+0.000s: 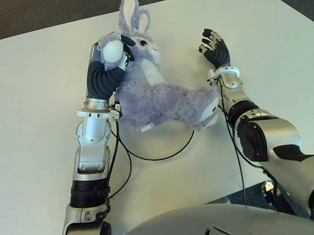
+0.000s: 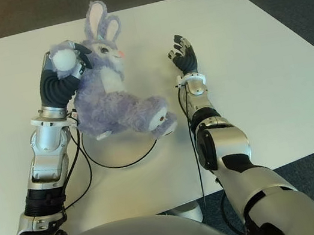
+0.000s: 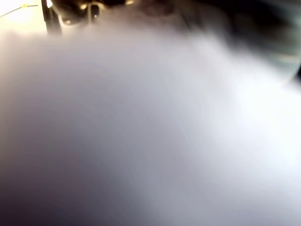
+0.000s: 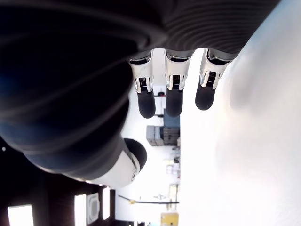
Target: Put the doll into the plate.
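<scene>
Aloft, doll (image 1: 152,91) in left robot hand (image 1: 111,55).

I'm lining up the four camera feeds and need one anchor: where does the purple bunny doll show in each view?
Left eye view: doll at upper centre, its arm gripped by the left hand.
Right eye view: doll left of centre, same grip.
Left wrist view: only a pale blur fills the picture; the doll cannot be made out.
Right wrist view: not in it.
Shared landmark: the open right hand, beside the doll on its right.
</scene>
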{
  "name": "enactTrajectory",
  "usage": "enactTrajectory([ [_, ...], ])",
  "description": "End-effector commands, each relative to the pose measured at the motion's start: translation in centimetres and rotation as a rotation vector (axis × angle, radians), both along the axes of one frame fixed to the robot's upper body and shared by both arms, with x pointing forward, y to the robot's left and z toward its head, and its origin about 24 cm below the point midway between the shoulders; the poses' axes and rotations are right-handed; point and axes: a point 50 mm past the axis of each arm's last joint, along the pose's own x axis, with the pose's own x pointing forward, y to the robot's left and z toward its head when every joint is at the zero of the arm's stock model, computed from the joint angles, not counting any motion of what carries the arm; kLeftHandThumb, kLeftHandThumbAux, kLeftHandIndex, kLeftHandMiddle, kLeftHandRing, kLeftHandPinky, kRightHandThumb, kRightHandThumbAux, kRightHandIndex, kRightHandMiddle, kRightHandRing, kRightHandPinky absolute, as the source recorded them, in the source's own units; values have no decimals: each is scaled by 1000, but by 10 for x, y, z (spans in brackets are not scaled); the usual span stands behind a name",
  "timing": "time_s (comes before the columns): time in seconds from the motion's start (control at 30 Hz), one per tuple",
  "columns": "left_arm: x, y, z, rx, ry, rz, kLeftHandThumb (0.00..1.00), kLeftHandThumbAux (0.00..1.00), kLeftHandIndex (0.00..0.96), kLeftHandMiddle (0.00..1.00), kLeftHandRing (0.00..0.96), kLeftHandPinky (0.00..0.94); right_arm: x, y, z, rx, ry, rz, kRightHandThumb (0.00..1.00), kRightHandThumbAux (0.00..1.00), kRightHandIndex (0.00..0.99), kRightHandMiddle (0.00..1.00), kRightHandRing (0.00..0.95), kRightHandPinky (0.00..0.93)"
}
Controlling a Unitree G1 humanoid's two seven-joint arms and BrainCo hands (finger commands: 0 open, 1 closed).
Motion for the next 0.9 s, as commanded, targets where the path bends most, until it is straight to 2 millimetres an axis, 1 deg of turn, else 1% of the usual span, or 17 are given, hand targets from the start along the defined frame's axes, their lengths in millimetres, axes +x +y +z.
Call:
enactTrajectory([
  [0.03, -1, 0, -4, -9, 35, -20, 737, 698, 442, 818, 829, 831, -21, 1, -43, 25, 164, -8, 619, 863, 135, 127, 97, 106],
  [0.67, -1, 0, -3, -12, 51, -26, 737, 698, 442, 815, 827, 828, -21, 1, -43, 22, 166, -4, 572, 865, 133, 120, 91, 98],
  [0.77, -1, 0, -3, -12, 52, -28, 736, 697, 442, 812, 824, 827, -21, 1, -43, 24, 167, -4, 586, 866, 131, 121, 91, 96],
  [0.8, -1, 0, -3, -12, 51, -28, 736, 698, 442, 811, 823, 829, -21, 1, -43, 25, 167, -4, 619, 867, 128, 120, 91, 94],
  [0.9, -2, 0, -3, -14, 50, -30, 736, 698, 442, 810, 822, 831, -21, 1, -43, 26, 167, -4, 649, 867, 125, 119, 91, 93],
])
